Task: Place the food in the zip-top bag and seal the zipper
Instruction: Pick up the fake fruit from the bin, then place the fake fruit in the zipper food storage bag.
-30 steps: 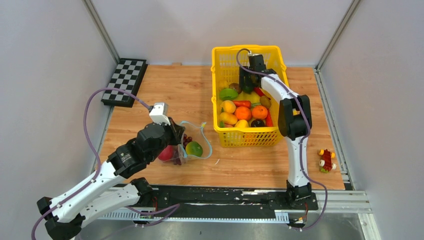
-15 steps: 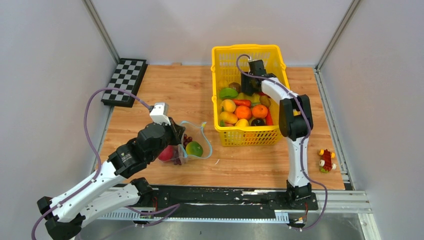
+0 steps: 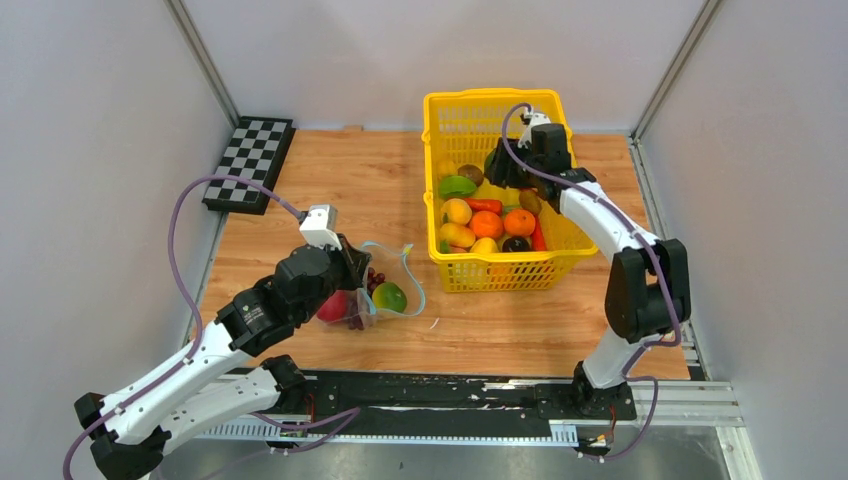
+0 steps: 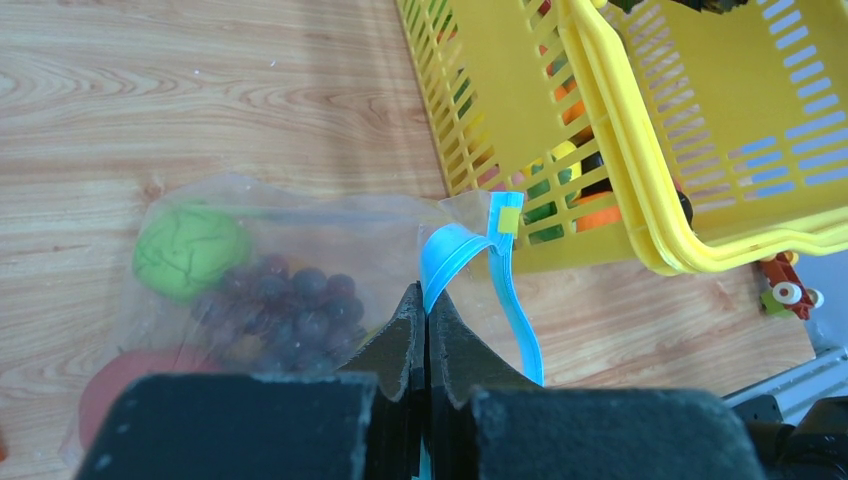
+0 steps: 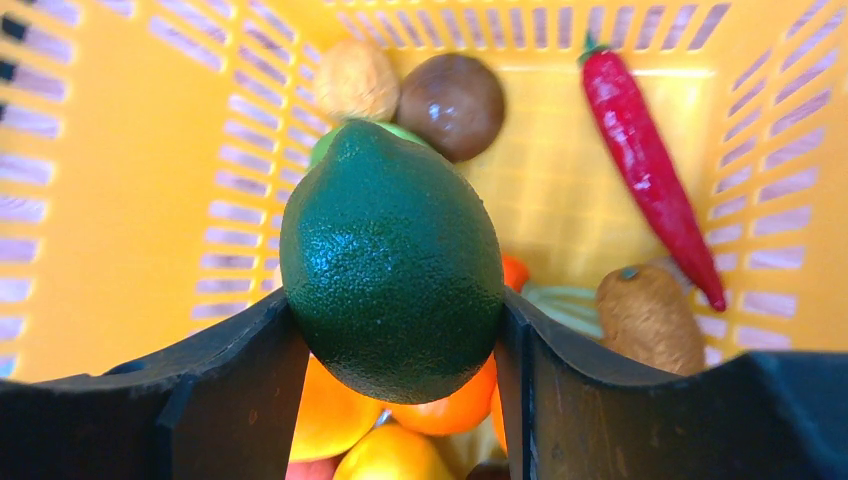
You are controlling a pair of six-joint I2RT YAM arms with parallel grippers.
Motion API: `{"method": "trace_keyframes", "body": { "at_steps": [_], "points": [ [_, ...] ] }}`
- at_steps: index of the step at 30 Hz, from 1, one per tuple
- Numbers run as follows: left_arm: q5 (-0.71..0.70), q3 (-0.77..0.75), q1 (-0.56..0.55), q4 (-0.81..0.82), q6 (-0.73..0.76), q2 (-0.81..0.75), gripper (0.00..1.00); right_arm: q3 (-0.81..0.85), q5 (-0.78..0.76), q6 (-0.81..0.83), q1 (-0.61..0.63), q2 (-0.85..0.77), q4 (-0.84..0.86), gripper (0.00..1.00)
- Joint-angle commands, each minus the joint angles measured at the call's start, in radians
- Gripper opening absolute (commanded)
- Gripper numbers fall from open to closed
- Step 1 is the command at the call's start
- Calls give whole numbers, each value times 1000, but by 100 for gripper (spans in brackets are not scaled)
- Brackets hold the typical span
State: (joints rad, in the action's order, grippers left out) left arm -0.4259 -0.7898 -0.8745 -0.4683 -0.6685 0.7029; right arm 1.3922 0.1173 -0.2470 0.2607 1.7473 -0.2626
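The clear zip-top bag (image 3: 385,292) lies on the wooden table left of the basket, with a green ball (image 4: 190,250), dark grapes (image 4: 290,300) and a red piece inside. My left gripper (image 4: 427,300) is shut on the teal-blue zipper (image 4: 520,320) at the bag's mouth, which gapes and curls upward. In the top view the left gripper (image 3: 355,268) sits at the bag's far-left side. My right gripper (image 5: 397,300) is shut on a dark green pebbly fruit (image 5: 390,250), held above the food in the yellow basket (image 3: 490,97).
The basket (image 5: 100,200) holds oranges, yellow fruit, a red chili (image 5: 645,160), a brown ball (image 5: 452,105) and a potato-like piece (image 5: 650,315). A checkerboard (image 3: 250,163) lies at the back left. A small red toy (image 3: 653,320) sits at the right edge.
The right gripper has closed on the green fruit and shifted up inside the basket, its elbow swinging out to the right. The left arm and bag have stayed still.
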Motion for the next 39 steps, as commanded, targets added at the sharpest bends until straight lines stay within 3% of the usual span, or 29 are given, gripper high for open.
{"method": "trace_keyframes", "body": {
  "at_steps": [1,16,19,26,39],
  "points": [
    [6,1,5,67,-13,0,0,-107,141,-77,-1,-129,128,38],
    [13,-22,5,73,1,31,0,-357,306,-46,12,-470,241,39],
    [21,-25,5,83,1,42,0,-385,397,-47,30,-518,254,39],
    [27,-27,5,89,5,46,0,-433,573,0,141,-597,273,39],
    [33,-29,6,93,14,55,0,-432,595,136,447,-609,184,39]
  ]
}}
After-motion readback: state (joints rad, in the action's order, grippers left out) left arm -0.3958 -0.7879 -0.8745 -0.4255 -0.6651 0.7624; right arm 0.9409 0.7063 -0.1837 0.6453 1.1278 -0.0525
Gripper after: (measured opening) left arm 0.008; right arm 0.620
